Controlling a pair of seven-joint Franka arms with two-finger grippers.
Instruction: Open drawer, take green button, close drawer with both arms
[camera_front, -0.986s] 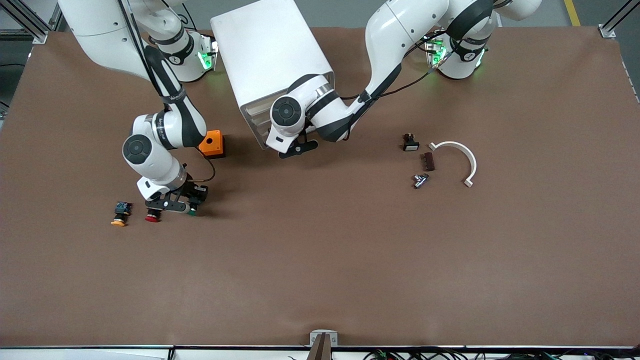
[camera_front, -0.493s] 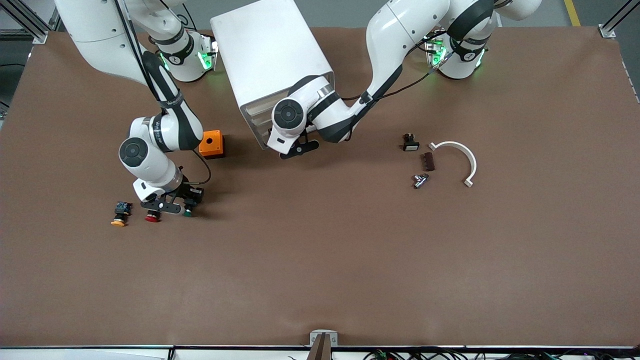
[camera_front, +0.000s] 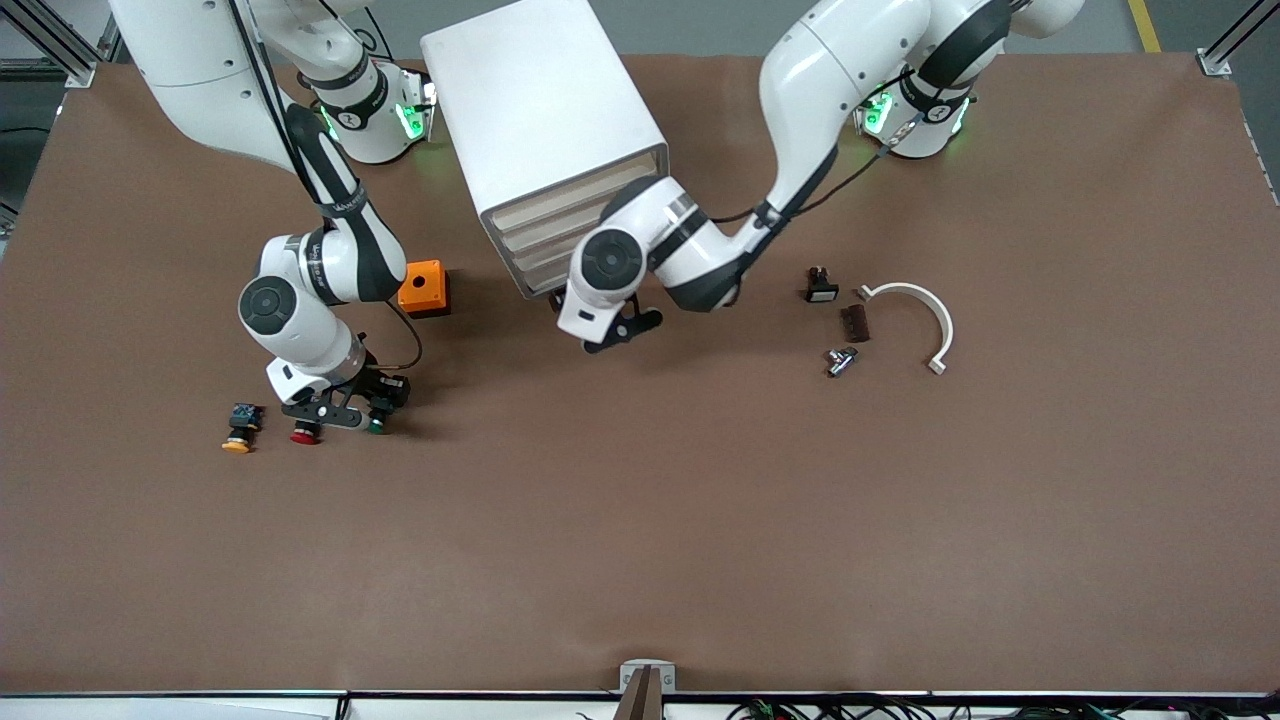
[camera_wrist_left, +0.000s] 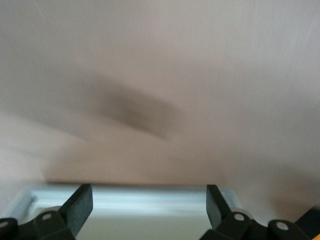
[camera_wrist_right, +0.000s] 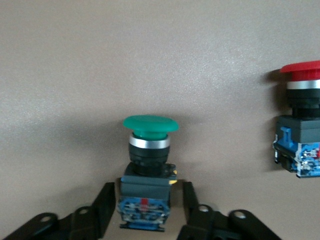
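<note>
The green-capped button (camera_front: 376, 425) lies on the table toward the right arm's end. In the right wrist view it (camera_wrist_right: 149, 132) lies between the fingers, with small gaps on both sides of its bluish block. My right gripper (camera_front: 345, 411) (camera_wrist_right: 147, 189) is open around it, low at the table. The white cabinet (camera_front: 540, 95) shows its cream drawer fronts; the lowest drawer (camera_front: 543, 281) looks flush with the others. My left gripper (camera_front: 624, 333) (camera_wrist_left: 150, 200) is open and empty, just clear of the drawer fronts. A white edge (camera_wrist_left: 150, 197) shows between its fingers.
A red-capped button (camera_front: 305, 434) (camera_wrist_right: 300, 120) and an orange-capped one (camera_front: 238, 441) lie beside the green one. An orange box (camera_front: 424, 287) sits by the right arm. A small black part (camera_front: 821, 288), brown piece (camera_front: 857, 322), metal piece (camera_front: 840, 360) and white curved piece (camera_front: 925, 310) lie toward the left arm's end.
My left gripper has drawn back from the cabinet front toward the front camera, uncovering the drawer fronts. My right gripper shifted slightly at the green button, then stayed still.
</note>
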